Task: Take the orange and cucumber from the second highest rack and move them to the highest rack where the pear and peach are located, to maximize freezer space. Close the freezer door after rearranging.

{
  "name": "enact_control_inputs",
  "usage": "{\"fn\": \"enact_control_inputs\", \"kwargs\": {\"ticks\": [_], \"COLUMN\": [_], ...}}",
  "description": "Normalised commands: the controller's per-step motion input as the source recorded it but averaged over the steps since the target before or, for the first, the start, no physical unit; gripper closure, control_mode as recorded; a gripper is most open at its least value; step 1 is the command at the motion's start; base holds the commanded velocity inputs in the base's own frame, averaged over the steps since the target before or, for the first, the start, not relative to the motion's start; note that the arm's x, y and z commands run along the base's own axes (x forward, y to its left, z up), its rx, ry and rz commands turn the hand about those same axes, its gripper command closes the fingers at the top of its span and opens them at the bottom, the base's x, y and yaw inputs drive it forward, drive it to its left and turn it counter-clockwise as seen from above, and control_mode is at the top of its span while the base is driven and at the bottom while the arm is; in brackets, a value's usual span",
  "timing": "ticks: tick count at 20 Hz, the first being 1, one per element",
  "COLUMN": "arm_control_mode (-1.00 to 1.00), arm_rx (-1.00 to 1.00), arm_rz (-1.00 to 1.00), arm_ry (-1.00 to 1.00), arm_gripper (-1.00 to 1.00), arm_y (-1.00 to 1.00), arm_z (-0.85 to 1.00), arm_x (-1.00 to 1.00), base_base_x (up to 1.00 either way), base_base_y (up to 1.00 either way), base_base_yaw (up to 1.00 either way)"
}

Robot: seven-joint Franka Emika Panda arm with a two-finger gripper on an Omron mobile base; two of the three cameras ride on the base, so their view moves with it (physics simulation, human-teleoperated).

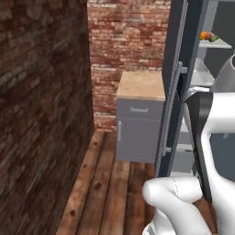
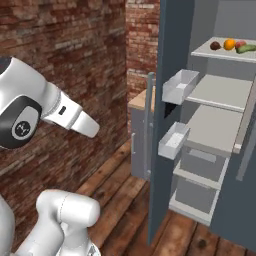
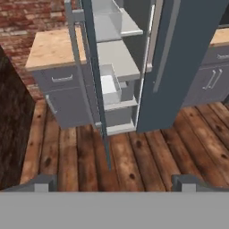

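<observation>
Freezer door [image 3: 96, 80] open, well beyond wide-spread gripper [image 3: 114, 182]

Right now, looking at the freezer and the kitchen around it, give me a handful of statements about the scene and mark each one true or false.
1. The freezer door stands open. True.
2. The orange sits on the lowest rack. False: it lies on the top visible rack, next to the other produce.
3. The fingers are closed around the cucumber. False: they are spread wide with nothing between them, over the wooden floor.
4. A grey cabinet with a light wooden top stands beside the freezer against the brick wall. True.
5. The rack below the produce is bare. True.
6. The floor is tiled white. False: it is brown wooden planks.
</observation>
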Motion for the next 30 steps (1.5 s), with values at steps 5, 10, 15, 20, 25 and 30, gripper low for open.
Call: {"fn": "enact_control_inputs", "kwargs": {"ticks": [5, 10, 15, 20, 25, 30], "arm_control_mode": [1.0, 1.0, 1.0, 1.0, 1.0, 1.0], "arm_rx": [0.0, 0.0, 0.0, 0.0, 0.0, 0.0], "arm_rz": [0.0, 0.0, 0.0, 0.0, 0.0, 0.0], "arm_ry": [0.0, 0.0, 0.0, 0.0, 0.0, 0.0], "arm_gripper": [-1.0, -1.0, -1.0, -1.0, -1.0, -1.0], "arm_y": [0.0, 0.0, 0.0, 0.0, 0.0, 0.0], "arm_z": [0.0, 0.0, 0.0, 0.0, 0.0, 0.0], "arm_x": [0.0, 0.0, 0.0, 0.0, 0.0, 0.0], "base_base_x": [0.18, 0.41, 0.47, 0.51, 0.59, 0.66], "base_base_y": [0.94, 0.79, 0.83, 0.78, 0.59, 0.61], "base_base_yaw": [-0.32, -0.53, -0.53, -0.51, -0.5, -0.51]}}
